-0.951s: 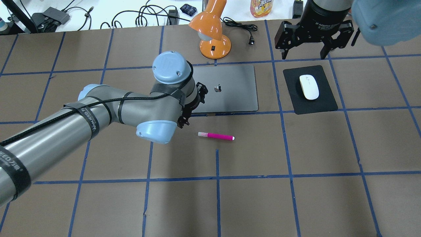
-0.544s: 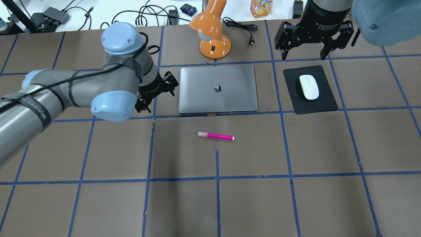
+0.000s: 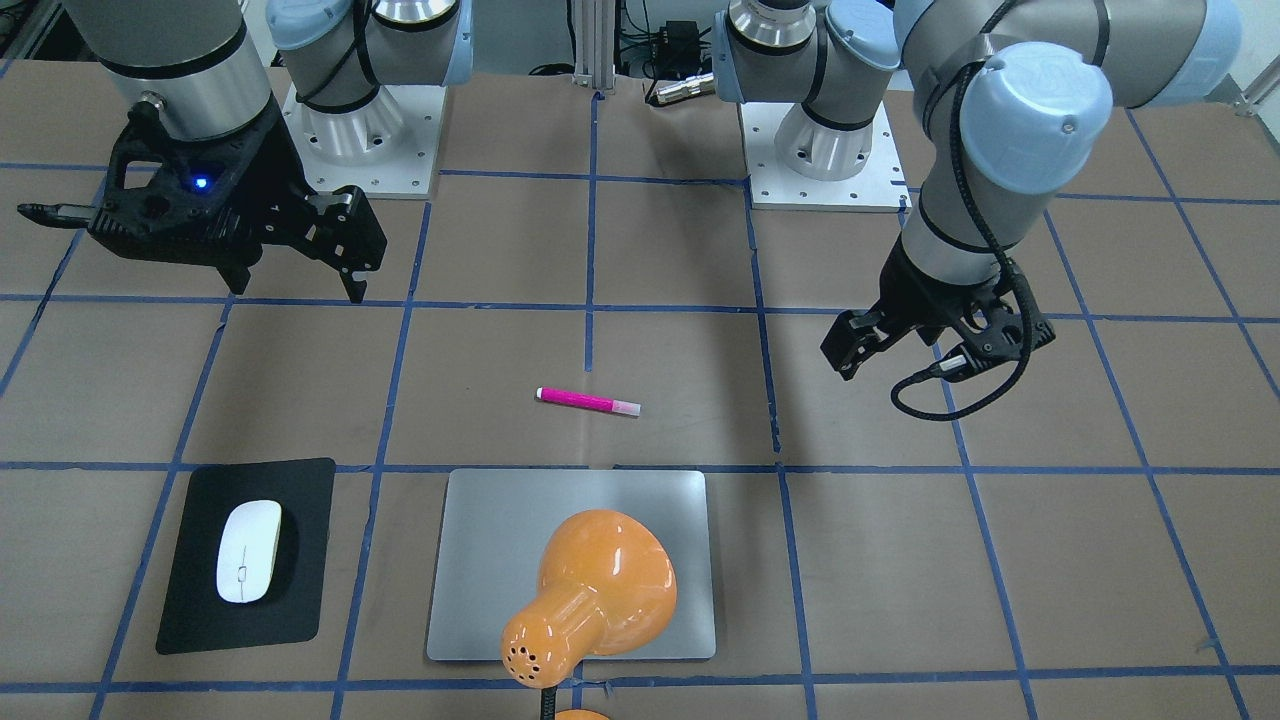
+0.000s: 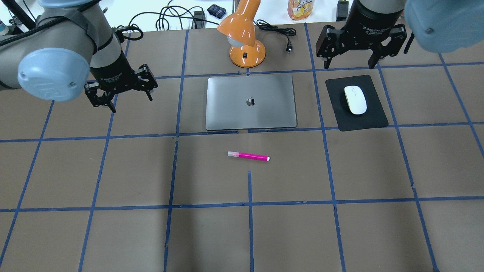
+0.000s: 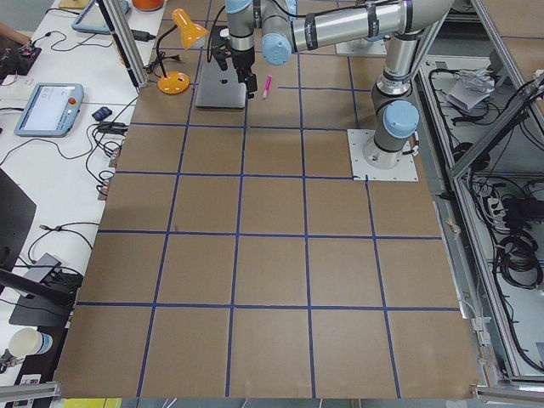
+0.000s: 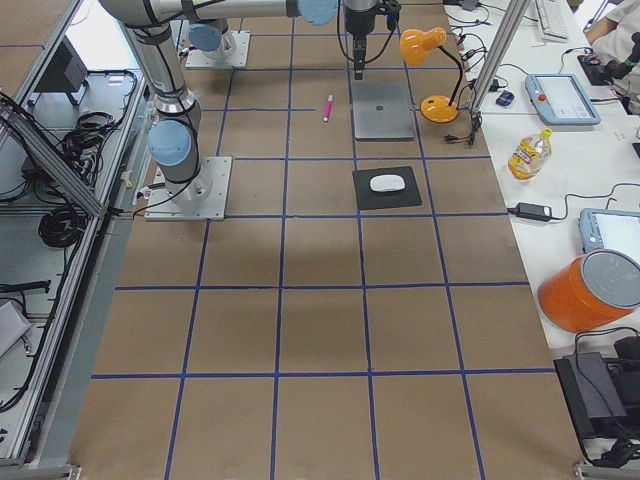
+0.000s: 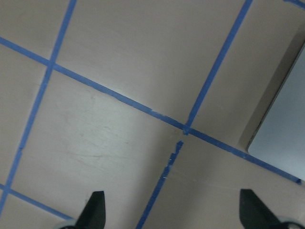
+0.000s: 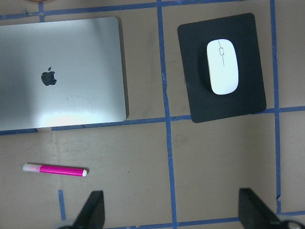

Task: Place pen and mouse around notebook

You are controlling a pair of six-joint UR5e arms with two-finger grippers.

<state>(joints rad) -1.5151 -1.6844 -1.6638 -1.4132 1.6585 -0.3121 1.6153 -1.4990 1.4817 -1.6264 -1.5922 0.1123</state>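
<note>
End effectors (two, agape); one pen.

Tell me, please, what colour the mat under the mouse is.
The mat is black, clearest in the right wrist-mounted view.

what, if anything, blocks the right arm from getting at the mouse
Probably nothing, so likely yes: the right gripper hangs open close by the mouse, which lies uncovered on the black mat.
</note>
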